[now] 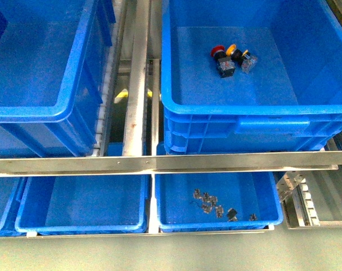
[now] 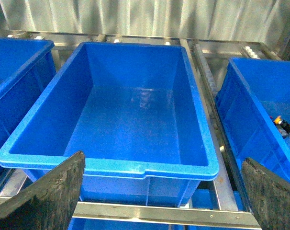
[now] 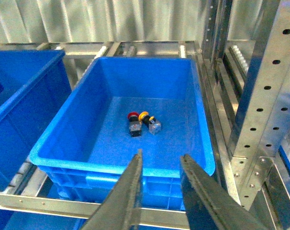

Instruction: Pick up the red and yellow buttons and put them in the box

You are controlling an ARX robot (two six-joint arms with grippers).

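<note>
A red button (image 1: 218, 52) and a yellow button (image 1: 232, 49) lie side by side on the floor of the right deep blue bin (image 1: 244, 110). Both show in the right wrist view, red (image 3: 133, 116) and yellow (image 3: 144, 115). The box (image 1: 30, 112), an empty deep blue bin at the left, fills the left wrist view (image 2: 111, 165). My left gripper (image 2: 162, 157) is open and empty, in front of the box's near rim. My right gripper (image 3: 161, 154) is open and empty, in front of the near rim of the buttons' bin (image 3: 87, 163). Neither arm shows in the front view.
A metal shelf rail (image 1: 159, 164) runs across in front of both bins. Below it stand shallow blue trays (image 1: 80, 206), one holding several small metal parts (image 1: 213, 204). A roller rail (image 1: 138, 73) separates the bins. A perforated steel upright (image 3: 264, 96) stands right of the buttons' bin.
</note>
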